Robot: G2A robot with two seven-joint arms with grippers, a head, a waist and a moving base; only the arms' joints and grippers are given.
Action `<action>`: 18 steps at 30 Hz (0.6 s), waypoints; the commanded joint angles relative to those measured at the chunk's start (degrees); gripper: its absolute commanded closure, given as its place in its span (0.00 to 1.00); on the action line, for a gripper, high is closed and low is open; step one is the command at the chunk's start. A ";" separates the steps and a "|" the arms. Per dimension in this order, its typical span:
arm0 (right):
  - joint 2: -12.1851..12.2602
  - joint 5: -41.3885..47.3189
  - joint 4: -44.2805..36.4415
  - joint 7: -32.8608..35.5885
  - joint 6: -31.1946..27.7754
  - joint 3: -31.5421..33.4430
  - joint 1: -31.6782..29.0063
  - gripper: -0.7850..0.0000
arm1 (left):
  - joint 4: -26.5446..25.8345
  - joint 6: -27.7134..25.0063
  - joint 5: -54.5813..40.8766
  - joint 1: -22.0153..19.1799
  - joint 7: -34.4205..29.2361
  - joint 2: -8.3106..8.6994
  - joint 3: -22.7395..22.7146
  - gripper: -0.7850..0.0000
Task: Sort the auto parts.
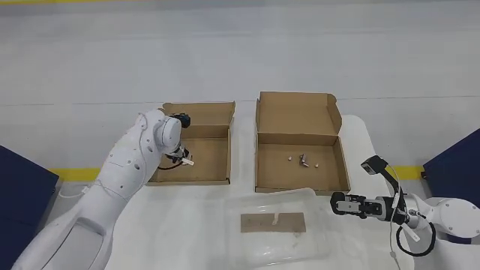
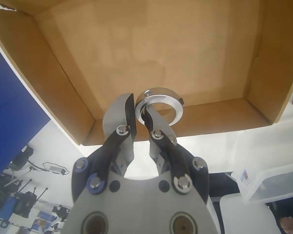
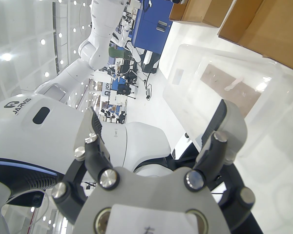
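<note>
My left gripper [image 2: 139,109] is shut on the rim of a silver metal ring [image 2: 161,98]: one finger passes through its hole, the other presses from outside. It hangs over the bare floor of the left cardboard box [image 2: 161,37], near the box's left wall [image 1: 159,166] in the top view, where the left gripper [image 1: 181,155] is also seen. Several small metal parts [image 1: 303,159] lie in the right cardboard box [image 1: 262,172]. My right gripper [image 3: 158,118] is open and holds nothing; it stays high above the table's right front [image 1: 339,204], beside a clear plastic bin [image 3: 183,57].
The clear bin [image 1: 247,255] sits in front of the two boxes with a brown cardboard sheet [image 1: 273,223] in its bottom. Both boxes have raised back flaps. Blue cabinets [image 1: 19,195] stand at either side of the white table [image 1: 352,131].
</note>
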 commanded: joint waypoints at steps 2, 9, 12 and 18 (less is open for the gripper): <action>0.00 0.01 0.00 0.00 0.00 0.00 0.00 0.00 | 0.04 0.11 0.06 0.18 0.39 0.02 -0.05 1.00; 0.00 0.01 0.00 0.00 0.00 0.00 0.00 0.00 | 0.90 -1.78 -3.67 0.26 1.29 -0.69 -0.90 1.00; 0.00 0.01 0.00 0.00 0.00 0.00 0.00 0.00 | 3.29 -1.72 -4.88 -1.07 0.96 -1.98 0.37 1.00; 0.00 0.01 0.00 0.00 0.00 0.00 0.00 0.00 | 10.56 -1.48 -7.22 -3.84 3.04 -5.66 3.79 1.00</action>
